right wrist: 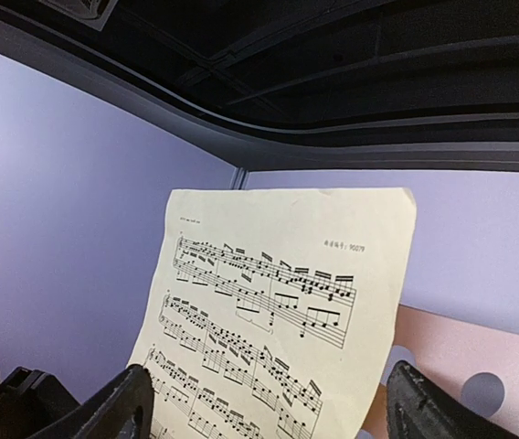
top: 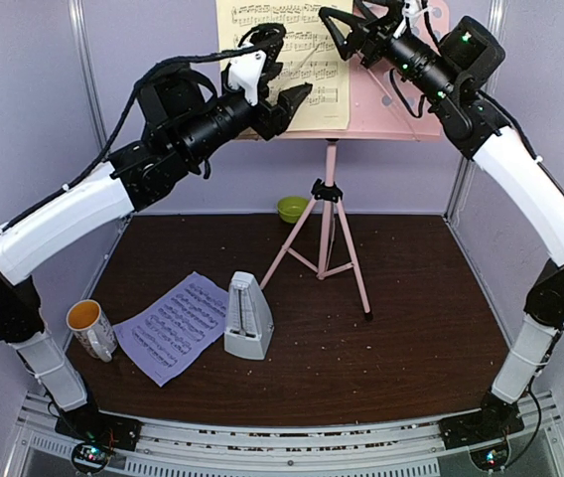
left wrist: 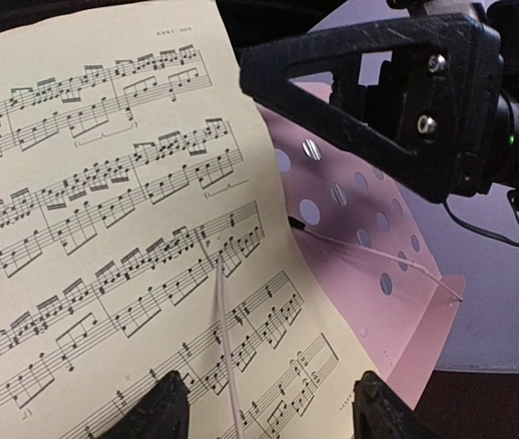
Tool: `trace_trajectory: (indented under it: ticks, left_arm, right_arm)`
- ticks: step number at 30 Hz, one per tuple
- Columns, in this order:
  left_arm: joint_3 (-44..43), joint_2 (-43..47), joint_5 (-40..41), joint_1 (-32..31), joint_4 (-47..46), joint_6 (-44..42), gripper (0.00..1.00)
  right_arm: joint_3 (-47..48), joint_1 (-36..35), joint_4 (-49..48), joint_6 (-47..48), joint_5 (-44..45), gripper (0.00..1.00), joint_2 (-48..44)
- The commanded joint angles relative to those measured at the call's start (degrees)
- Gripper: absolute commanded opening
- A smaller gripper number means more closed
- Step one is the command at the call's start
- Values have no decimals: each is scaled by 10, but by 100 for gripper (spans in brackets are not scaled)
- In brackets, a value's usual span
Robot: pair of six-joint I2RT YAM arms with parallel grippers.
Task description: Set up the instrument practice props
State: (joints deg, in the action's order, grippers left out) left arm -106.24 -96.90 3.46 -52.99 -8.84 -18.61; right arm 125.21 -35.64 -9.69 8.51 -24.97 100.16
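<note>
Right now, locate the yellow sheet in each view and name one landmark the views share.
Top external: yellow sheet at top centre, upright.
Left wrist: sheet fills the left and centre of the picture.
Right wrist: sheet at lower centre, its top edge at mid-height.
Shared landmark: the pink desk, just right of the sheet in all three.

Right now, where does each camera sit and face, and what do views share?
Top external: above and behind the bases, looking down over the table at the pink music stand; left arm and right arm show.
Left wrist: facing the yellow music sheet on the perforated desk; own fingertips below, the other end effector's finger above.
Right wrist: facing the sheet's top; own fingertips at bottom.
Shared: the sheet.
</note>
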Motion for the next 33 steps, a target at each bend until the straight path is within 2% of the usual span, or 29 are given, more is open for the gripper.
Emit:
trace_trajectory:
  ticks: [1, 9, 12, 19, 23, 27, 33]
  left_arm:
    - [10, 57, 24, -3, 7, 29, 65]
    - [97, 143, 45, 2, 69, 85, 80]
    - [139, 182, 45, 13, 101, 120, 82]
    - [301, 280, -16, 112, 115, 272, 81]
    - [363, 300, -33, 153, 126, 319, 81]
    - [395, 296, -65, 179, 126, 346, 81]
    - [415, 276, -94, 201, 124, 368, 82]
  right_arm:
    - [-22, 2, 20, -10, 47, 94, -57]
    - [-205, 10, 35, -71, 115, 100, -202]
    - [-258, 15, 64, -91, 133, 100, -248]
    - [-475, 19, 73, -162, 158, 100, -371]
    - [-600, 19, 68, -198, 180, 99, -413]
    - [-692, 22, 60, -212, 193, 98, -410]
    - [-761, 33, 4, -222, 161, 95, -306]
